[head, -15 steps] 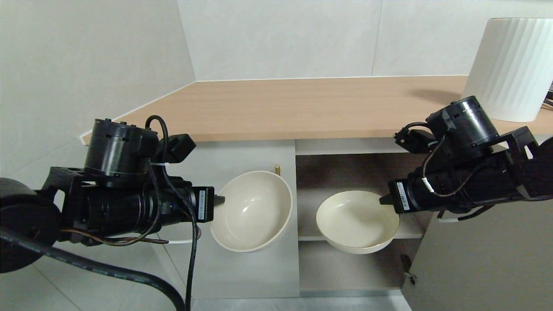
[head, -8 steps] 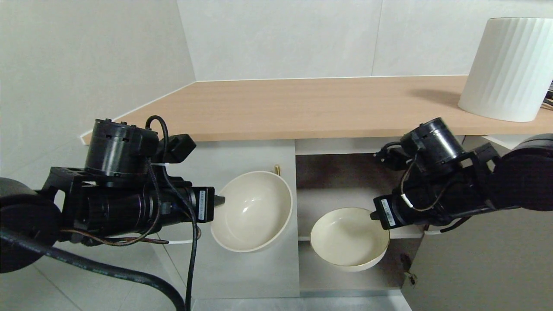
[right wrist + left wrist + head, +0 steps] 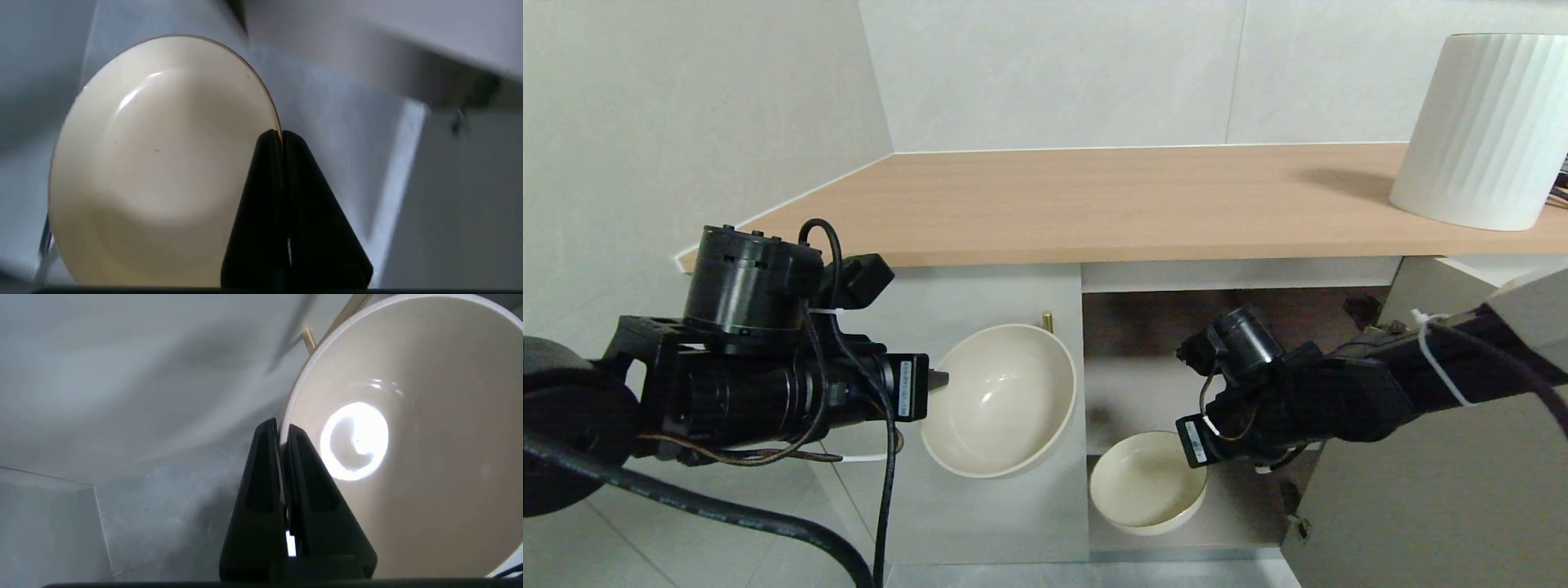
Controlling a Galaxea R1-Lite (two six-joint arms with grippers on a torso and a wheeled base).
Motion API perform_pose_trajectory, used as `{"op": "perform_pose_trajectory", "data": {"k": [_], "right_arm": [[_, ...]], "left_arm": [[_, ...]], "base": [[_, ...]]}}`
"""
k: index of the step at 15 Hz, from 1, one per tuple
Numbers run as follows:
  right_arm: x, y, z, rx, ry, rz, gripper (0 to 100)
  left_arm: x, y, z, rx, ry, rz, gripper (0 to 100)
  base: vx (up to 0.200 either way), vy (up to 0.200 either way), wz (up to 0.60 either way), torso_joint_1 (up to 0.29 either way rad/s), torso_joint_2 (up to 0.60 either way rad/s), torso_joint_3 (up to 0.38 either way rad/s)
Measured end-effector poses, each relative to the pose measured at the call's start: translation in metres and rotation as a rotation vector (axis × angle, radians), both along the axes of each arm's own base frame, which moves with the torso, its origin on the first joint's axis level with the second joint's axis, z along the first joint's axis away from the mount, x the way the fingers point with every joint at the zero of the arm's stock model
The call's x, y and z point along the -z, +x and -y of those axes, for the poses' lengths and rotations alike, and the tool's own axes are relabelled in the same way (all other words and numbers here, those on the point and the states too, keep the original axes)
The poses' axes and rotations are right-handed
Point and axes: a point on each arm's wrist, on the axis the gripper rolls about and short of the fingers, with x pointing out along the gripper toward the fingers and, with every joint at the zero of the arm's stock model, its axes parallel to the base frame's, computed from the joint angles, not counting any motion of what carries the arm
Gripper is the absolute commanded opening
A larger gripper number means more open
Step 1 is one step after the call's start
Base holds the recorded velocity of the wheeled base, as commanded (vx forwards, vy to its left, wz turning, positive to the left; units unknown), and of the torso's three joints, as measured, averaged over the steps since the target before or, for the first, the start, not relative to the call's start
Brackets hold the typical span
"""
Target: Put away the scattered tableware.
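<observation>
Cream-coloured and shiny, the deep bowl [image 3: 1001, 400] hangs in the air in front of the closed grey door [image 3: 1005, 506] of the cupboard, under the front edge of the wooden desk [image 3: 1094, 200]. From the head camera it is close to the middle, a little toward 7 o'clock. The left hand [image 3: 939, 380] is at 9 o'clock of this bowl. Its two black fingers are pressed almost together on the bowl's thin rim, one inside and one outside. The bowl is tipped up, so its hollow side faces the camera. A small gold knob [image 3: 1046, 320] pokes out at 1 o'clock of the bowl, just past its rim. The shallow bowl [image 3: 1147, 483] is cream too, and it sits at 4 o'clock of the deep bowl, low down in the open side of the cupboard [image 3: 1225, 306], below the grey shelf [image 3: 1119, 392]. The right hand [image 3: 1180, 445] pinches its rim at 2 o'clock, and the fingers are nearly closed on the edge. I cannot tell if this bowl touches the bottom board. The two bowls are apart. A tall white ribbed pot [image 3: 1486, 131] stands on the desk at 2 o'clock in the head camera, far from both bowls.
</observation>
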Motion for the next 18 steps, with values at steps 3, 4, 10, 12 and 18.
{"op": "perform_pose_trajectory", "data": {"k": [3, 4, 10, 12, 18], "right_arm": [[0.034, 0.033, 0.010, 0.110, 0.019, 0.069, 0], [0.042, 0.043, 0.015, 0.142, 0.026, 0.094, 0], [0.083, 0.080, 0.040, 0.257, 0.055, 0.193, 0], [0.090, 0.088, 0.048, 0.287, 0.046, 0.198, 0], [0.104, 0.108, 0.057, 0.397, 0.015, 0.231, 0]], "left_arm": [[0.000, 0.000, 0.000, 0.000, 0.000, 0.001, 0], [0.000, 0.000, 0.000, 0.000, 0.000, 0.001, 0], [0.000, 0.000, 0.000, 0.000, 0.000, 0.001, 0], [0.000, 0.000, 0.000, 0.001, 0.000, 0.001, 0], [0.001, 0.000, 0.000, 0.001, 0.001, -0.003, 0]], "base": [[0.000, 0.000, 0.00, 0.000, 0.00, 0.000], [0.000, 0.000, 0.00, 0.000, 0.00, 0.000], [0.000, 0.000, 0.00, 0.000, 0.00, 0.000], [0.000, 0.000, 0.00, 0.000, 0.00, 0.000], [0.000, 0.000, 0.00, 0.000, 0.00, 0.000]]}}
